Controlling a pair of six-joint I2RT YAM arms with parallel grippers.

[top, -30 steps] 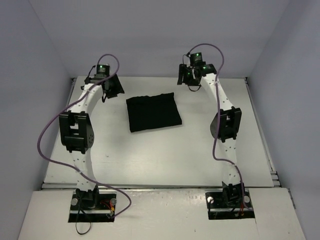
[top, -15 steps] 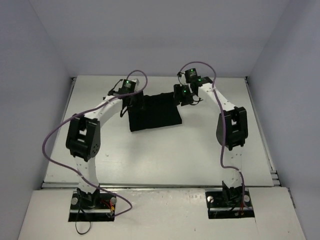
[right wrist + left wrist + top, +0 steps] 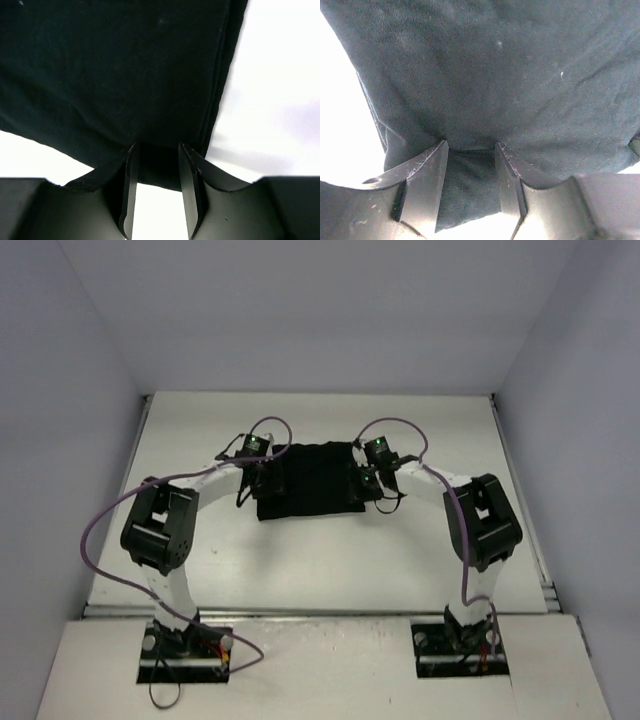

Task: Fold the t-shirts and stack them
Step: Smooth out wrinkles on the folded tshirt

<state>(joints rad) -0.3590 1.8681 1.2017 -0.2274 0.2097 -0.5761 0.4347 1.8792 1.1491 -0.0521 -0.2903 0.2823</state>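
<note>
black t-shirt [image 3: 305,480] is seen folded into a rough square at mid-counter [image 3: 300,560], between the two arms. left fingers [image 3: 431,172] are spread and set astride its left edge. right fingers [image 3: 189,185] are spread too, astride the right edge, with cloth between them but nothing pinched yet. risk judged: if only the top layers are caught on closing, the fold gets pulled open. if the sides are lifted unevenly, the shirt gets skewed or dragged.

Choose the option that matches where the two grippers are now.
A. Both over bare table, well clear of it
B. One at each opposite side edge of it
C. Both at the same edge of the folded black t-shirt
B: in the top view the left gripper is at the left edge of the folded black t-shirt and the right gripper is at its right edge.
</note>
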